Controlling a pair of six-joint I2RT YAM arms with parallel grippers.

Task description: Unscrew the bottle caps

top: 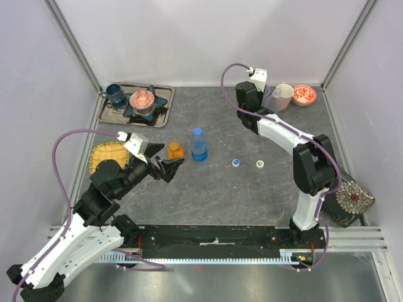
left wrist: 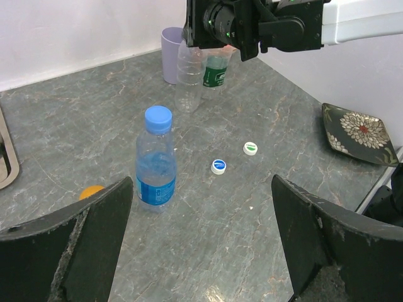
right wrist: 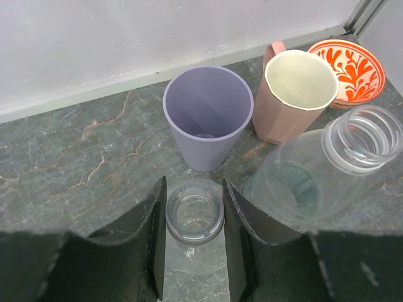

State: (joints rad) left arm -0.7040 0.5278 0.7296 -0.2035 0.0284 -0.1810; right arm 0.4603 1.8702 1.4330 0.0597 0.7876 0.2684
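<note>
Right wrist view shows the right gripper (right wrist: pixel 194 212) pinching an uncapped clear bottle (right wrist: pixel 194 228), a grip hidden overhead; left gripper (left wrist: pixel 201 189) spread wide.

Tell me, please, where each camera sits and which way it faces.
Top external: above, behind the bases, looking down on the table; left arm, right arm show.
Left wrist: low, facing the blue bottle; open left gripper below.
Right wrist: looking down; right gripper shut on a clear bottle.
Shared: top and left wrist both show the blue bottle.
</note>
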